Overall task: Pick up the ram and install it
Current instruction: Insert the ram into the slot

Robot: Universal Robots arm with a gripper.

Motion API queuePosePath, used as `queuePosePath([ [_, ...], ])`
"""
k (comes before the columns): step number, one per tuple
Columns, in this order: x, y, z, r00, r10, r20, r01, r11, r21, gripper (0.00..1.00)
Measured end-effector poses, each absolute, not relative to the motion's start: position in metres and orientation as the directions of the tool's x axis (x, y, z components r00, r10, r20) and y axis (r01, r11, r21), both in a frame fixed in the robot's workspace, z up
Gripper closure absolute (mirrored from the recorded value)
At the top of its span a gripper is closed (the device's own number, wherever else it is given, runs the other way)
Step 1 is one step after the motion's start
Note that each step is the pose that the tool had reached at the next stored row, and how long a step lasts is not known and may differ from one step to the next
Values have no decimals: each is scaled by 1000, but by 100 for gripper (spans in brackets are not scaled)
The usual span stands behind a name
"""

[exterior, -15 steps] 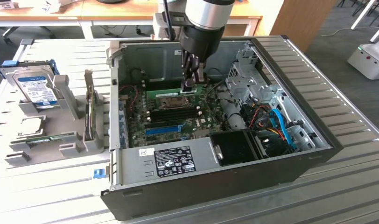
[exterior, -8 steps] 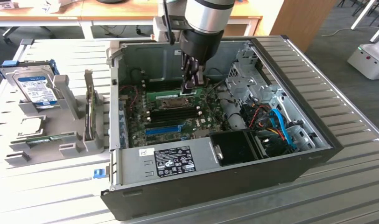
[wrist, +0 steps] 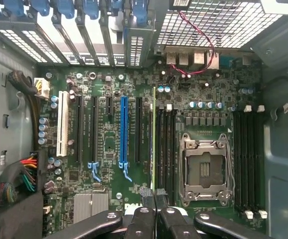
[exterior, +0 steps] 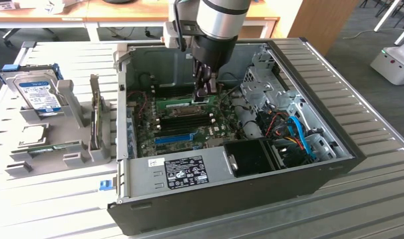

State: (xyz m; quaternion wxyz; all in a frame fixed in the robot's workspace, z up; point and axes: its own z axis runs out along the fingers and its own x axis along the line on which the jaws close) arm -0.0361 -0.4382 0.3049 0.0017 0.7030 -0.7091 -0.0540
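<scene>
Slatted grey table (exterior: 368, 199) carries an open computer case (exterior: 209, 204), interior facing up. Arm (exterior: 219, 22) reaches down into the case, over the motherboard (wrist: 109, 149). On the exterior view's left, right beside the case: grey holder (exterior: 72, 102) with a hard drive (exterior: 39, 94) stood in it.

Ram (wrist: 154, 134) edge-on in the wrist view, a thin green strip upright along the black memory slots. It lies between the blue slot (wrist: 123, 129) and the processor socket (wrist: 204, 169). Seated in a slot or just above: cannot tell. Fingers (wrist: 145, 195) drawn close, pinching one end of the ram.
</scene>
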Motion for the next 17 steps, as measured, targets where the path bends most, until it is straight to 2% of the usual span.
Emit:
queuePosePath([
  [17,-36,-438,286,-12,-997,-73,-997,6,79,88],
])
